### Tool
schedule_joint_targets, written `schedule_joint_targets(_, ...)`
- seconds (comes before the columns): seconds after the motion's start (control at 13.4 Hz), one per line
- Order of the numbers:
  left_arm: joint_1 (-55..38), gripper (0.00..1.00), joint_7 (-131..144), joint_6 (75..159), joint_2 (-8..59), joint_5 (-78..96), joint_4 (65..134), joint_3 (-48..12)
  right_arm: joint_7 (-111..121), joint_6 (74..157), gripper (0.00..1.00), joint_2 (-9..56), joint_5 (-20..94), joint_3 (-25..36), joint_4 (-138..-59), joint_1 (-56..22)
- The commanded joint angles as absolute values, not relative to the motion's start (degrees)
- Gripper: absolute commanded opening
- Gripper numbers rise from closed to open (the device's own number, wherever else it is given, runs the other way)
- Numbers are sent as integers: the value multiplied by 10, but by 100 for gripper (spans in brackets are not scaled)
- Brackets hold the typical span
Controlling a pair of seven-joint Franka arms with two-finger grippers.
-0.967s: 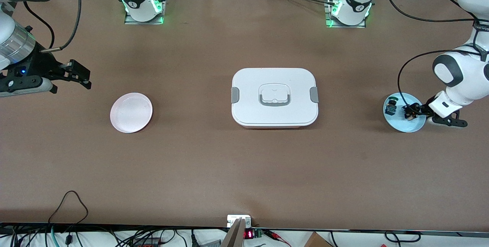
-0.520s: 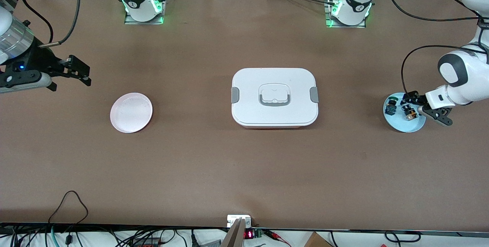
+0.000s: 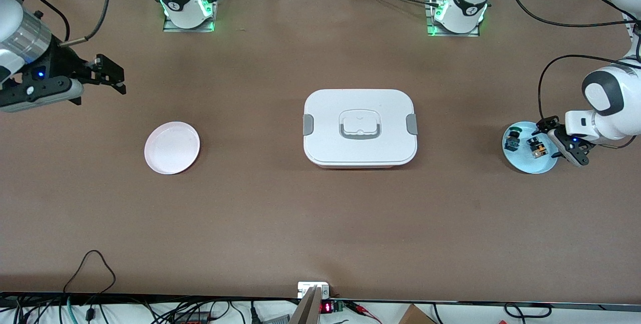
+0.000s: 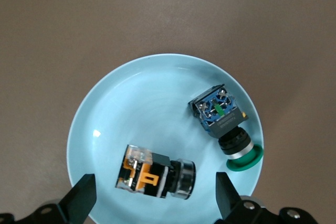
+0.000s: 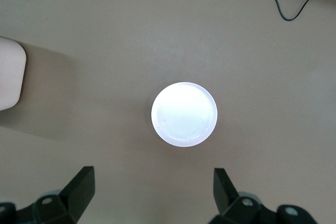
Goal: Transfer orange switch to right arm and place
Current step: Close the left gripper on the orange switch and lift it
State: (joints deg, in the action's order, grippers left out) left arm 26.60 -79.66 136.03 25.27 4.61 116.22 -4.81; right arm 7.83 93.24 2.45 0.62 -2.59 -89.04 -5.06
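The orange switch (image 3: 537,149) lies on its side on the light blue plate (image 3: 521,161) at the left arm's end of the table. In the left wrist view the orange switch (image 4: 155,171) lies between the open fingers, untouched, on the plate (image 4: 152,98). My left gripper (image 3: 562,140) (image 4: 154,203) is open over the plate's edge. My right gripper (image 3: 111,74) (image 5: 152,195) is open and empty in the air at the right arm's end of the table, over bare table beside a pale pink plate (image 3: 172,147) (image 5: 184,114).
A black switch with a green and blue top (image 3: 512,137) (image 4: 223,116) lies on the same blue plate. A closed white lidded box (image 3: 359,127) stands mid-table; its corner shows in the right wrist view (image 5: 10,74).
My left gripper has drawn back from low over the switch toward the plate's edge and turned; the switch stays on the plate. My right gripper has shifted a little toward the bases.
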Motion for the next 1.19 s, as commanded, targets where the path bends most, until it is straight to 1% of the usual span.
schedule_joint_targets(0.0,269,100,-906,1370,259,58,1165,-53,91,923,100,23,13,-25,-882,-50)
schedule_joint_targets(0.15,271,100,-961,1377,265,58,1165,-53,91,923,100,22,13,-25,-882,-50)
schedule_joint_targets(0.45,272,100,-955,1420,275,61,1179,-53,90,923,100,22,13,-22,-882,-49)
schedule_joint_targets(0.82,273,100,-931,1425,272,61,1202,-53,90,922,100,22,14,-19,-882,-49)
schedule_joint_targets(1.04,273,100,-933,1439,275,61,1202,-53,90,923,100,22,13,-19,-882,-49)
schedule_joint_targets(1.12,273,93,-935,1443,279,61,1202,-53,90,922,100,22,13,-20,-882,-49)
